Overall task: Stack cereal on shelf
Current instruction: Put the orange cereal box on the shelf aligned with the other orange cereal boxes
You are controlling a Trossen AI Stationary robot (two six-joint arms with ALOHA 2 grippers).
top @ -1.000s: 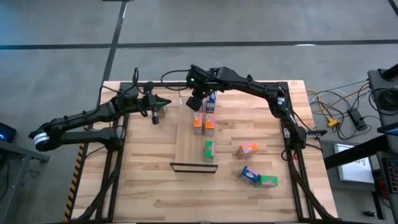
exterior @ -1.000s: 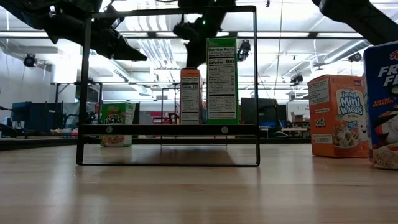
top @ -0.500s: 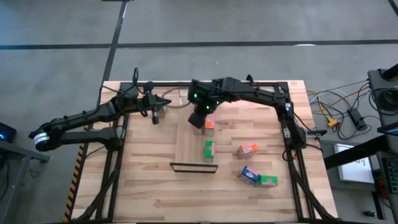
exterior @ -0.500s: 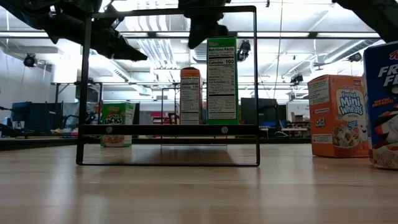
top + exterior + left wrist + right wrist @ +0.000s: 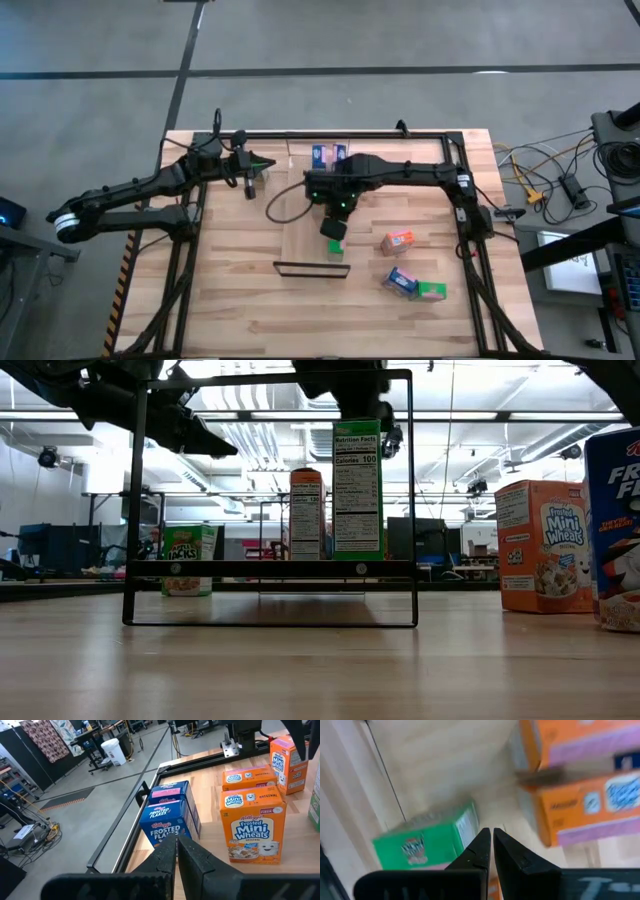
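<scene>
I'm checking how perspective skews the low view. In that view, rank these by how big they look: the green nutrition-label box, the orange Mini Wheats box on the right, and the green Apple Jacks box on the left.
1. Green nutrition-label box, tallest in frame.
2. Orange Mini Wheats box, nearly as large; its nearness to the camera makes this order unsure.
3. Apple Jacks box, clearly smallest, standing farther back.

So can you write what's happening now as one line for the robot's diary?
right gripper: shut, empty, above green cereal box on shelf | left gripper: shut, waiting at table's far left | loose on table: orange box, blue box
</scene>
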